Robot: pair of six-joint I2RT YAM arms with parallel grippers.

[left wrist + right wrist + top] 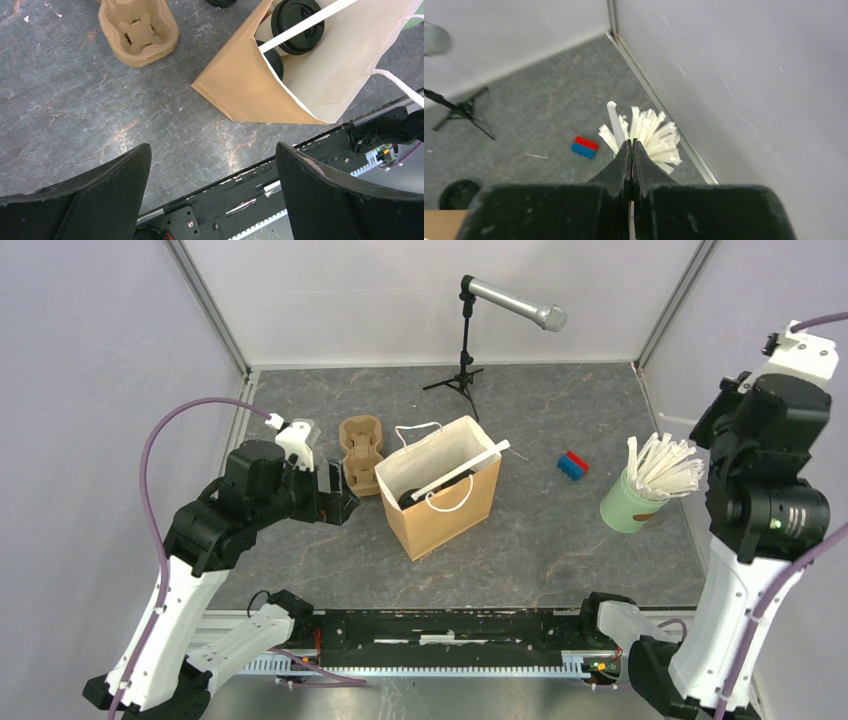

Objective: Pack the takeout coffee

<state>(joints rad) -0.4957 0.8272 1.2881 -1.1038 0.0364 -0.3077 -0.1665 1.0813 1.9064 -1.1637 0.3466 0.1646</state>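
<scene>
Two takeout coffee cups show only their black lids (pixel 297 25) (pixel 274 61) inside the upright brown paper bag (pixel 440 510). A white straw (pixel 458 471) lies across the bag's open top. My left gripper (pixel 212 146) hangs open over bare table just left of the bag, with nothing between its fingers. In the top view it sits to the left and slightly in front of the brown cup carrier (pixel 360 452). My right gripper (pixel 631 142) is shut on a white straw. It is raised at the far right above the pale green cup of straws (pixel 628 502).
A red and blue brick (pixel 572 465) lies right of the bag. A microphone on a small tripod (pixel 465 365) stands at the back. Walls close in the left, back and right sides. The black rail (pixel 450 630) runs along the near edge.
</scene>
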